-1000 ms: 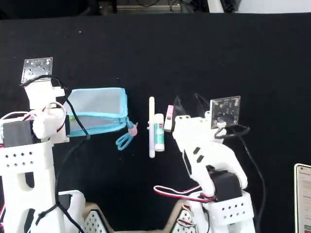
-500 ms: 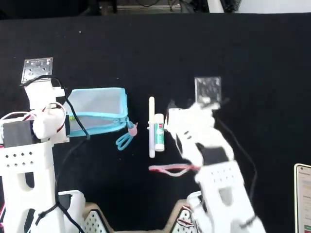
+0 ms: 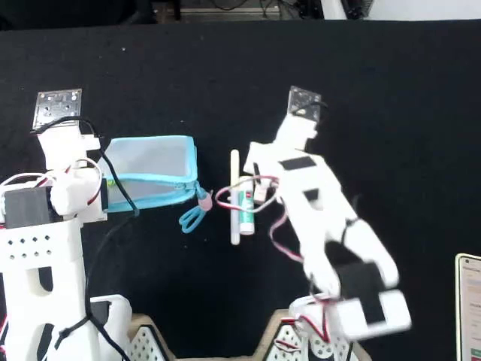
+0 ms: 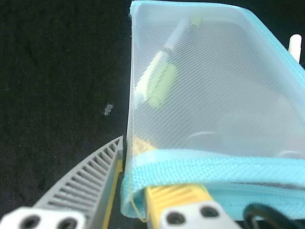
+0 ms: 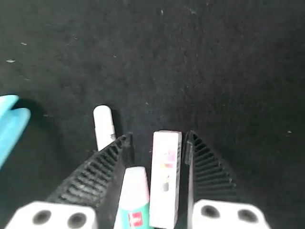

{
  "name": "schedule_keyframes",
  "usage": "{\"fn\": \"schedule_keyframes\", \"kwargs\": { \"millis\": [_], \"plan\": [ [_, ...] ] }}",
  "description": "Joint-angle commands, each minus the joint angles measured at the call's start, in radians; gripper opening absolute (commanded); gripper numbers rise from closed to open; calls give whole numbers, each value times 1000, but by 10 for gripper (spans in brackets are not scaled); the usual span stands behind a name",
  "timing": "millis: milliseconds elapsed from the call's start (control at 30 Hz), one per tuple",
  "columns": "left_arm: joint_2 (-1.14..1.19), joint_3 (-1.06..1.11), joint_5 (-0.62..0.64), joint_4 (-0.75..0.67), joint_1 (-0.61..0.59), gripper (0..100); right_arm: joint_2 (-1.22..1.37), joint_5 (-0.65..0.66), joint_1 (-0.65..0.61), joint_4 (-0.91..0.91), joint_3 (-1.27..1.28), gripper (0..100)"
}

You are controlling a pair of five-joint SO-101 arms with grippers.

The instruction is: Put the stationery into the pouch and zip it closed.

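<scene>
The step in hand looked like a later pick. The right end effector (image 5: 158,137) hung with jaws apart astride the pink-and-white eraser (image 5: 165,176), which lay on the black counter (image 3: 376,90) at 3 o'clock of the glue stick (image 5: 133,202) and white pen (image 5: 103,125). The mesh pouch (image 3: 150,169) lay at 9 o'clock of that row, its hem clamped in the left end effector (image 4: 138,167). The next move probably called for closing on the eraser alone, clear of the glue stick just beside it.
</scene>
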Motion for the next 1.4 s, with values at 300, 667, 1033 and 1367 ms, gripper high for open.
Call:
{"fn": "schedule_keyframes", "kwargs": {
  "millis": [300, 667, 1033, 1367],
  "plan": [
    [3, 13, 14, 2, -2, 32, 183, -9, 15, 175, -200, 167],
    [3, 13, 14, 6, -4, 32, 415, -6, 78, 468, -549, 166],
    [3, 13, 14, 6, -4, 32, 582, 227, 74, 818, -886, 8],
    [3, 13, 14, 6, -4, 32, 478, 520, 80, 887, -908, 11]
  ]
}}
